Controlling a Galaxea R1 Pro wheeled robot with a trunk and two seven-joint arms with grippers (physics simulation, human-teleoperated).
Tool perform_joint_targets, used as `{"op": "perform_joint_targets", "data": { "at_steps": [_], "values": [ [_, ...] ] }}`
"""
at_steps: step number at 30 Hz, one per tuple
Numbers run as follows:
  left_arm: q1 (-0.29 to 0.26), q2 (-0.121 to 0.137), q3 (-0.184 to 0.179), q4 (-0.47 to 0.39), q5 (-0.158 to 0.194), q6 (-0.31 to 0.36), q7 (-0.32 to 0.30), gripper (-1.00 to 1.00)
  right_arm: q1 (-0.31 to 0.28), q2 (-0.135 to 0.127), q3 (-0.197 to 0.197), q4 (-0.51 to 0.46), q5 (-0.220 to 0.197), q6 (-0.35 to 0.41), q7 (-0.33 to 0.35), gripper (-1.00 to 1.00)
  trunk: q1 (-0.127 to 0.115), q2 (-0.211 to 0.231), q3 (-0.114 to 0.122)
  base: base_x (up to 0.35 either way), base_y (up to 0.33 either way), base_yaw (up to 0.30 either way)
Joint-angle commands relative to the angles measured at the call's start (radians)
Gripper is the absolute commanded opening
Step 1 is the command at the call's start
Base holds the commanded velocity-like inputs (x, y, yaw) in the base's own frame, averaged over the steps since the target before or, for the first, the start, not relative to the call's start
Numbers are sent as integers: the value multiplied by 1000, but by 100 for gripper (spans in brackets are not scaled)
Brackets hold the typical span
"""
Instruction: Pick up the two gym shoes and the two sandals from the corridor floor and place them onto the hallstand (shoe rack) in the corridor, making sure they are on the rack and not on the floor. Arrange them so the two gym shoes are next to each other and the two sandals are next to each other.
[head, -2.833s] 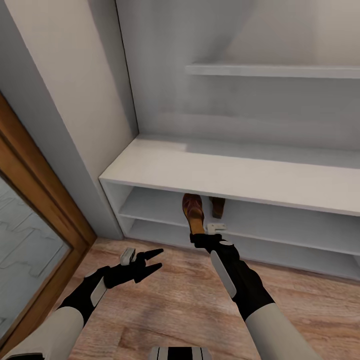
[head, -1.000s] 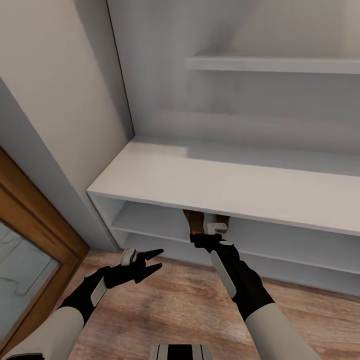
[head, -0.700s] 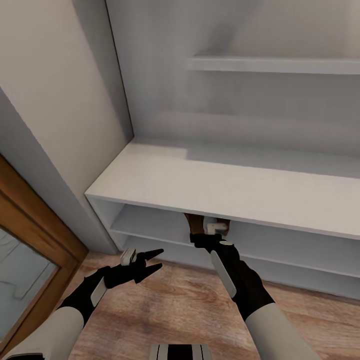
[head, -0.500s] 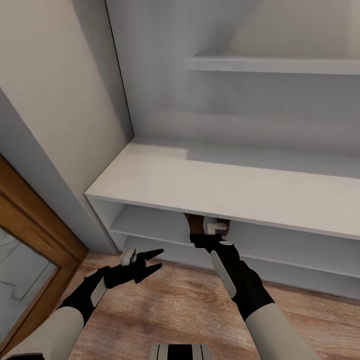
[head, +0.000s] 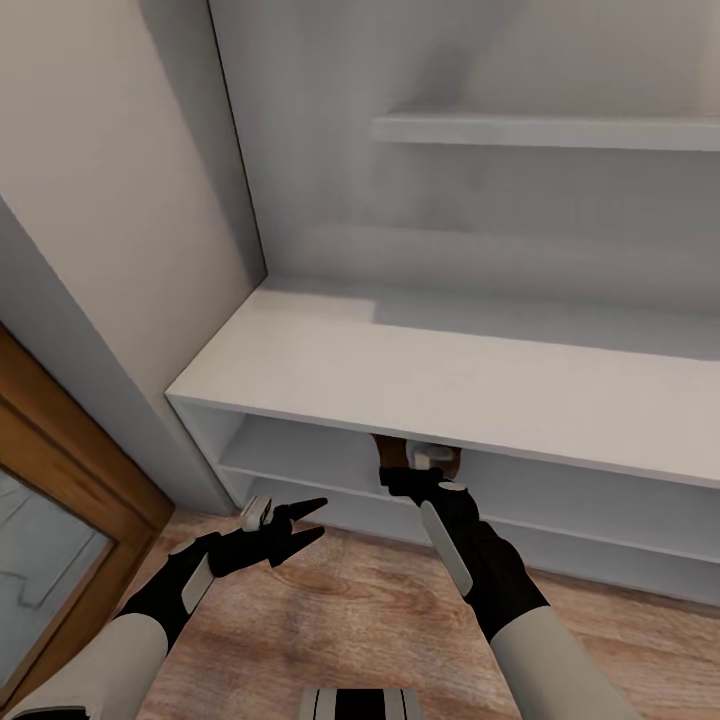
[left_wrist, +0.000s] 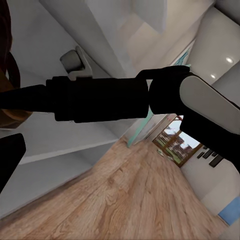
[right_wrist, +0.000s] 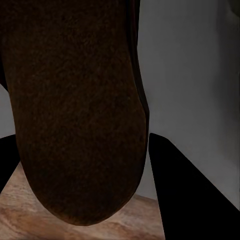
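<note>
**Sandal going onto upper open shelf of hallstand**

Right gripper (head: 398, 473) is sitting at frame centre, fingers clamped on a brown sandal (head: 391, 451) whose heel end is poking out from under the hallstand (head: 420, 370) top. Second sandal (head: 449, 461) is just beside it, mostly hidden. Left gripper (head: 300, 524) is hovering lower left over the corridor floor (head: 350, 620), fingers apart, holding nothing.

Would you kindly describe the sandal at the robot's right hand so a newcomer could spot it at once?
Start at the wide pale-grey shoe rack against the wall and look under its thick top board, into the upper open shelf. Just ahead of the black right hand, a dark brown leather sandal with a tan insole pokes out, the left one of two brown sandals against all that grey.
</note>
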Motion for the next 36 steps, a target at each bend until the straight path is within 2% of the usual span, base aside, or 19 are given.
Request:
{"op": "perform_joint_targets", "data": {
  "at_steps": [1,6,7,36],
  "values": [
    [-1,0,0,0,1,0,-3,100,-1,0,2,-1,-13,2,-11,-100,0,0,-1,1,0,0],
    [-1,0,0,0,1,0,-3,100,-1,-1,3,-1,-13,2,-11,-100,0,0,-1,0,0,0],
    [-1,0,0,0,1,0,-3,100,0,-1,3,-1,-13,2,-11,100,0,0,-1,0,0,0],
    [0,0,0,0,1,0,-3,100,0,0,2,-1,-14,2,-11,100,0,0,-1,0,0,0]
  ]
}}
